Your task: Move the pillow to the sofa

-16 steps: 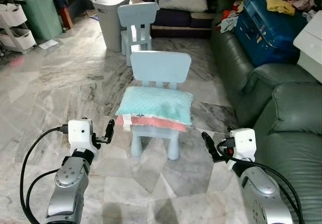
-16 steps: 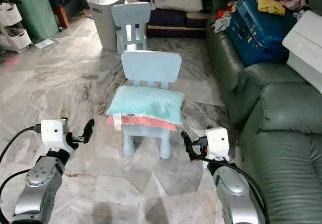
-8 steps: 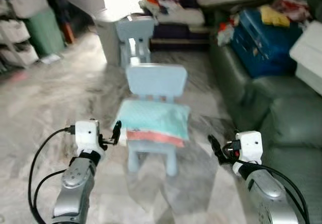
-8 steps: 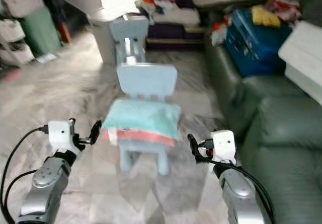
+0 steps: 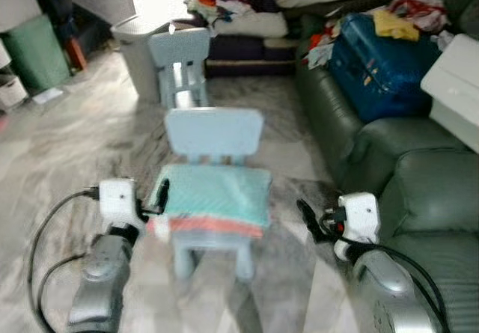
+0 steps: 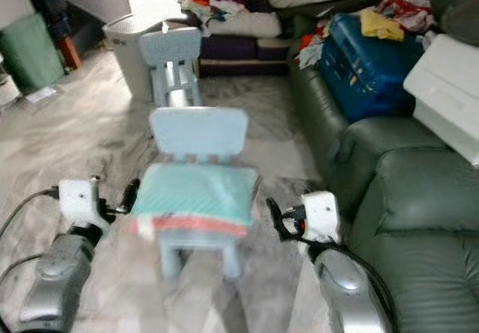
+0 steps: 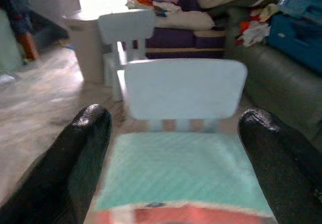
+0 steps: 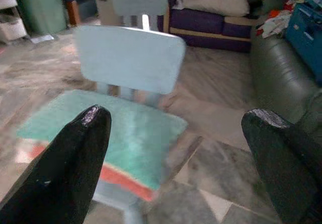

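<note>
A teal pillow with a coral band along its front edge lies on the seat of a small light-blue chair just ahead of me. My left gripper is open short of the pillow, higher than it. In the left wrist view the pillow lies between and beyond the spread fingers. My right gripper is open a little to the right of the chair, apart from the pillow. The dark green sofa stands along the right.
A blue suitcase, strewn clothes and a white box sit on the sofa's far cushions; the near cushion is bare. A second light-blue chair and a grey bin stand behind. Marble floor lies on the left.
The camera has moved forward and swung, with blur; the chair and pillow are closer. My left gripper has come nearer the pillow but is still short of it. Both grippers stay open.
</note>
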`<state>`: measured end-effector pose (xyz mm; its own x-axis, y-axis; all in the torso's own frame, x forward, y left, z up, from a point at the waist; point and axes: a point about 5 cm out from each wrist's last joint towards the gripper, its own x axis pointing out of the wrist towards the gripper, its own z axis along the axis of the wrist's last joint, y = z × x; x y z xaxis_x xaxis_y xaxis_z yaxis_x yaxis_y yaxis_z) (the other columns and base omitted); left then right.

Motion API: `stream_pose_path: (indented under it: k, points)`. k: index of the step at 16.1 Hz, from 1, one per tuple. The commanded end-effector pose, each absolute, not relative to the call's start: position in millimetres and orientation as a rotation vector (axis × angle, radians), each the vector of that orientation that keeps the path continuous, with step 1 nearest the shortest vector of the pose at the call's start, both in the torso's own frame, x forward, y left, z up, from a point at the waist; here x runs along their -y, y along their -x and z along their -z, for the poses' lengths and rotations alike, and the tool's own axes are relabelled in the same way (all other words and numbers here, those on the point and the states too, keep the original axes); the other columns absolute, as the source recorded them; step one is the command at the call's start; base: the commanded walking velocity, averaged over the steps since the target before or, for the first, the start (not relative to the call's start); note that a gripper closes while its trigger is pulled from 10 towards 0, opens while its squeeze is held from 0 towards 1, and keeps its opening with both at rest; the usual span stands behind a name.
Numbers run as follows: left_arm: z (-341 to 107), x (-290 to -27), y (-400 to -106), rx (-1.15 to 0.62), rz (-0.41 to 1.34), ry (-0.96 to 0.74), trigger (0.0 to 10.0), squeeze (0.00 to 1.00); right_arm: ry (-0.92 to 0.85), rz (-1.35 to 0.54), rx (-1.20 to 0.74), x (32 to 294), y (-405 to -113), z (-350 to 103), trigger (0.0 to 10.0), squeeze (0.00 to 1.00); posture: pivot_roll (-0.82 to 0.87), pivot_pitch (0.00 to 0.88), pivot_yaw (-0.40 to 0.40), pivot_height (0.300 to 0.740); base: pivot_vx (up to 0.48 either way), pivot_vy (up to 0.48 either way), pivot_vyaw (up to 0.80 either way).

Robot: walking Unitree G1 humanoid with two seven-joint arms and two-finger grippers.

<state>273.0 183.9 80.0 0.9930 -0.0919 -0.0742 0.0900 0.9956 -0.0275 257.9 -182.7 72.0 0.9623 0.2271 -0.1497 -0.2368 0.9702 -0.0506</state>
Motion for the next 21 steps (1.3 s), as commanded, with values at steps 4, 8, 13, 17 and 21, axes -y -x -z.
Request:
stream_pose_path:
  k: [4, 8, 13, 17, 21]
  points:
    - [-84.8, -195.6, -274.0, -0.067, 0.067, -0.007, 10.0, 0.00, 0.066, -0.254, -0.114, 176.4, -261.5, -78.2, 10.0, 0.00, -0.13, 0.000, 0.010, 0.740, 0.450, 0.000, 0.00]
    - [-82.7, -195.4, -276.5, -0.088, -0.007, -0.032, 10.0, 0.00, 0.067, -0.258, -0.117, 175.9, -262.0, -77.1, 10.0, 0.00, -0.13, 0.000, 0.009, 0.740, 0.073, 0.000, 0.00]
    - [-80.4, -196.2, -277.4, -0.122, -0.016, -0.024, 10.0, 0.00, 0.065, -0.254, -0.116, 174.9, -261.5, -77.5, 10.0, 0.00, -0.13, 0.000, 0.012, 0.740, 0.000, 0.000, 0.00]
    - [-79.9, -195.3, -278.6, -0.133, 0.007, -0.026, 10.0, 0.00, 0.065, -0.248, -0.113, 175.7, -261.8, -77.7, 10.0, 0.00, -0.13, 0.000, 0.014, 0.740, 0.000, 0.000, 0.00]
    - [-78.8, -194.5, -278.7, -0.143, 0.020, -0.032, 10.0, 0.00, 0.066, -0.246, -0.112, 175.9, -261.8, -78.1, 10.0, 0.00, -0.14, 0.000, 0.014, 0.740, 0.000, 0.445, 0.00]
